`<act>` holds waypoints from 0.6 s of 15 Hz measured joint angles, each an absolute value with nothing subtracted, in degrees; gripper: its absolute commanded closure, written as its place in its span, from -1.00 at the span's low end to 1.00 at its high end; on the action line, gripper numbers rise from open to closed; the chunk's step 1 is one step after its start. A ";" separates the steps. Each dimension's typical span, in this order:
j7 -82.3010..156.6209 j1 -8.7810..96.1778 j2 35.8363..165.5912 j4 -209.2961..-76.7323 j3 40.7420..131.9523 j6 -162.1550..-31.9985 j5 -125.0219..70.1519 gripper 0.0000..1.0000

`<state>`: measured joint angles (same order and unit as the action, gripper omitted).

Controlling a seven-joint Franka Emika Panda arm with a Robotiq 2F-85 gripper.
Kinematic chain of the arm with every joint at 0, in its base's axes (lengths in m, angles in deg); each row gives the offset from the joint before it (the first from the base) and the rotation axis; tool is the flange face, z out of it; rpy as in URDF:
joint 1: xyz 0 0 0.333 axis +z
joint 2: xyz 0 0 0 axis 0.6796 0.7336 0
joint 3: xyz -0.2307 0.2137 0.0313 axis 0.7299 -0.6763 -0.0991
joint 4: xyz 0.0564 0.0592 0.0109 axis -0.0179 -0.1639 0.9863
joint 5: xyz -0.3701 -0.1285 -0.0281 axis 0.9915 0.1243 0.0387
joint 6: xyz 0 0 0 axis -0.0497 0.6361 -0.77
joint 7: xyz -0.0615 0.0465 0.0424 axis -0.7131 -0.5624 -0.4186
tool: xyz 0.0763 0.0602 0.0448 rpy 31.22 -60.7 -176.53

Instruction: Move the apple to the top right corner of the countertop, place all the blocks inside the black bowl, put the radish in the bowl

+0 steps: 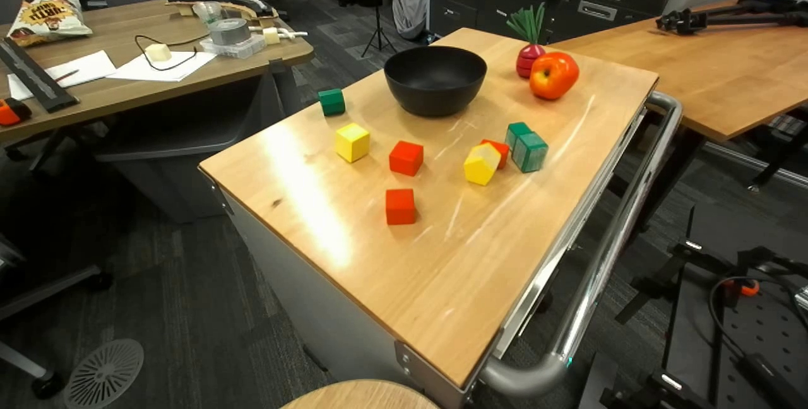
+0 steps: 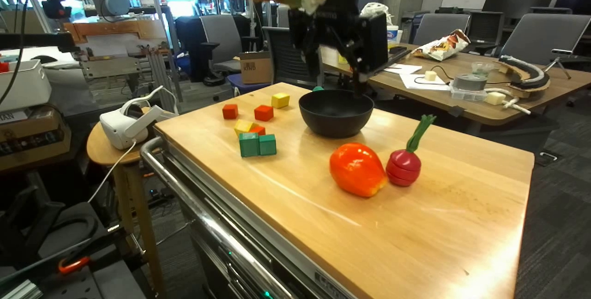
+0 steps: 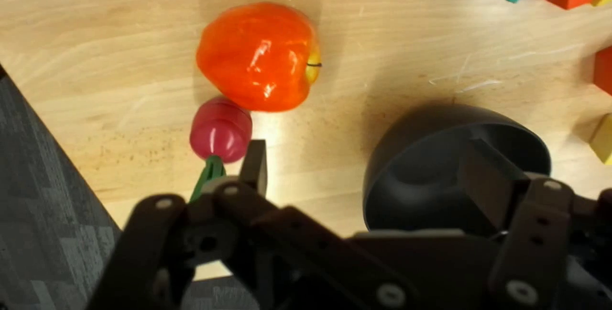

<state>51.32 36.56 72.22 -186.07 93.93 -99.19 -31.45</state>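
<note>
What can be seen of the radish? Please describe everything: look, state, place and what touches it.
The radish is a small, glossy, dark-red ball with grooves around its body and long green leaves on top; it looks like plastic, though the material cannot be confirmed. It stands on the wooden countertop, leaves pointing up, right beside the larger orange-red apple; the two appear to touch. The open gripper does not hold it.

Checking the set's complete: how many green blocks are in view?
3: in an exterior view, one green block left of the bowl, a second and third side by side nearest the rail. The bowl's floor is partly hidden.
</note>
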 measured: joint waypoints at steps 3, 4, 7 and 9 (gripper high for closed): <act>51.64 36.16 76.22 -185.99 93.93 -100.20 -32.10 -1.00; 51.62 36.16 76.51 -186.03 93.91 -100.20 -32.09 -1.00; 51.62 36.16 76.48 -186.08 93.87 -100.13 -32.09 -1.00; 50.94 36.02 76.80 -186.16 93.85 -100.09 -31.08 -1.00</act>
